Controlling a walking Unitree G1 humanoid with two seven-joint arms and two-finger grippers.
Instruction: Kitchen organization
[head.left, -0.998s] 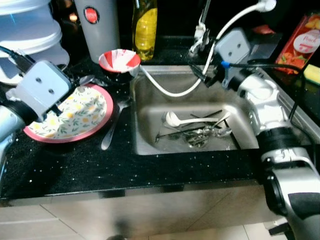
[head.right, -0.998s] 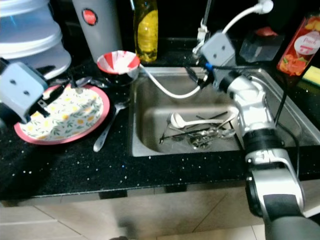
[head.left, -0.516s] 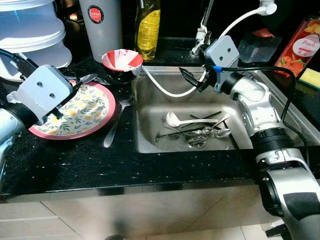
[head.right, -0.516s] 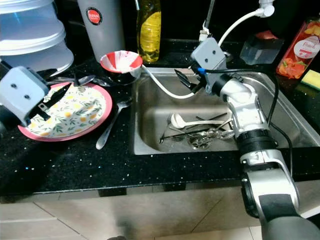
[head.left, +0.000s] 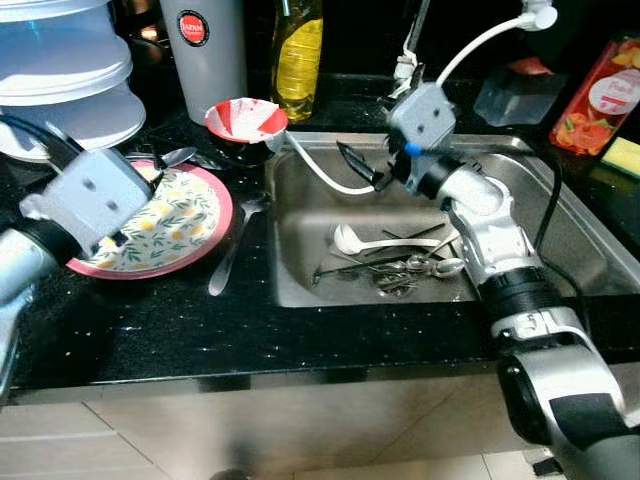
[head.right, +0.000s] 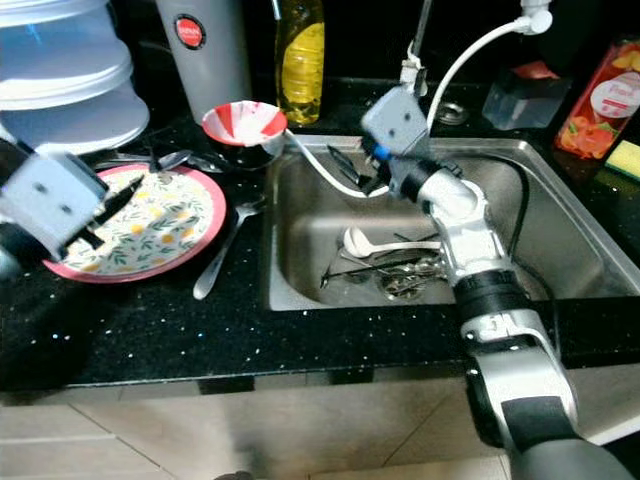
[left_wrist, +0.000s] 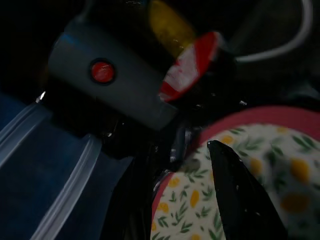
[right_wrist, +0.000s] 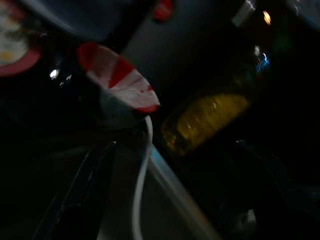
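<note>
Right gripper (head.left: 358, 168) hangs above the back left part of the sink (head.left: 570, 255), fingers spread wide with nothing between them, pointing toward the red-and-white bowl (head.left: 246, 120). Half a second ago it sat further to the robot's right, nearer the tap; it has swung left along the white hose (head.left: 325, 180) and now lies just beside it. Left gripper (head.right: 112, 208) hovers over the near left part of the flowered plate (head.left: 190, 215), its fingers a little apart and empty (the left wrist view shows one black finger (left_wrist: 235, 195) above the plate's pattern). Its place over the plate has hardly changed since the earlier pictures.

That plate has a pink rim and a white face with yellow fruit and green leaves, and it rests flat on the black speckled worktop (head.left: 250, 330). A spoon (head.left: 172, 157) lies at its far edge, and another spoon (head.left: 232, 255) lies on the worktop between the plate and the sink. Behind the plate stands the bowl, with a grey canister (head.left: 205, 50) bearing a red badge and a bottle of yellow liquid (head.left: 298, 55) further back. Stacked clear containers (head.left: 60, 70) stand at the far left.

Inside the sink lies a heap of cutlery (head.left: 400, 270), among it a white ladle (head.left: 345, 240).
</note>
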